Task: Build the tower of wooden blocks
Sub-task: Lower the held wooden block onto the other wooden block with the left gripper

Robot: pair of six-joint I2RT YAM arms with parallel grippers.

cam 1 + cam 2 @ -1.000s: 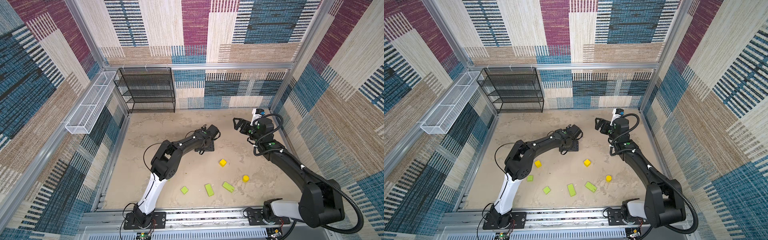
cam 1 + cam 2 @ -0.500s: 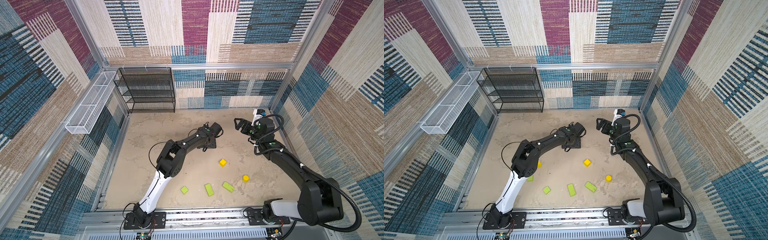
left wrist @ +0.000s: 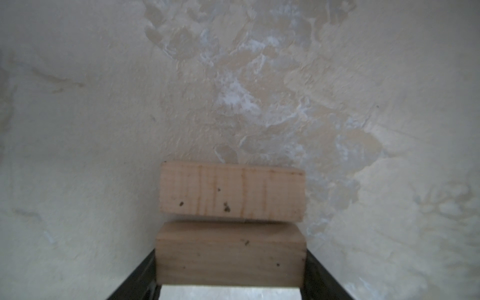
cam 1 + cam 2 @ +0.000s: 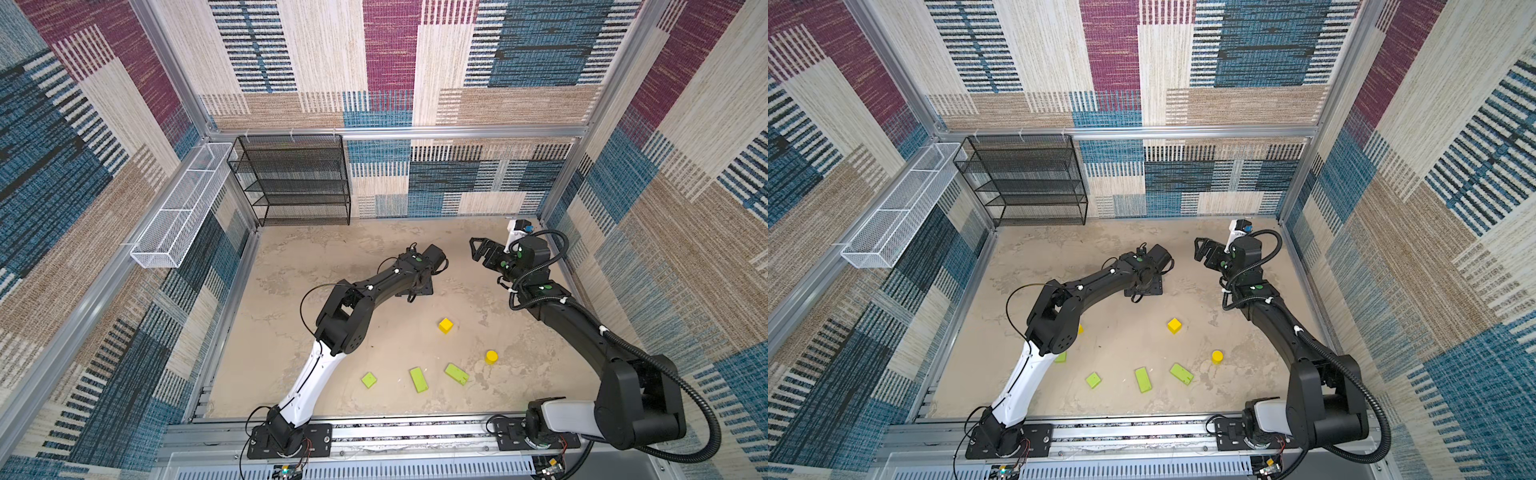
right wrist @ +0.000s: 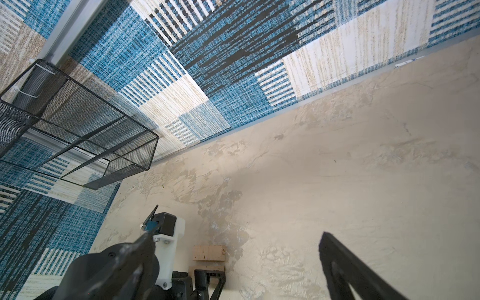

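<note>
The sandy table (image 4: 291,266) is the biggest thing here, with a black mesh shelf (image 4: 295,178) at its back wall and a white wire basket (image 4: 178,208) hung on the left wall. The left arm (image 4: 382,286) bends out to the middle of the table. The right arm (image 4: 573,320) reaches up along the right side. The right gripper (image 4: 474,250) hangs in the air with its jaws wide apart and nothing in them. The left gripper (image 3: 230,270) points down, and its two black fingers (image 3: 142,278) press on the ends of a tan bar (image 3: 230,249). A second tan bar (image 3: 231,192) lies flat on the table right beside it (I cannot tell if the two touch). Near the front edge, three green flat pieces (image 4: 418,379) lie in a row, well apart from the bars. A yellow cube (image 4: 445,325) sits between that row and the left gripper. A small yellow cylinder (image 4: 491,357) stands just to the right of the green row.
</note>
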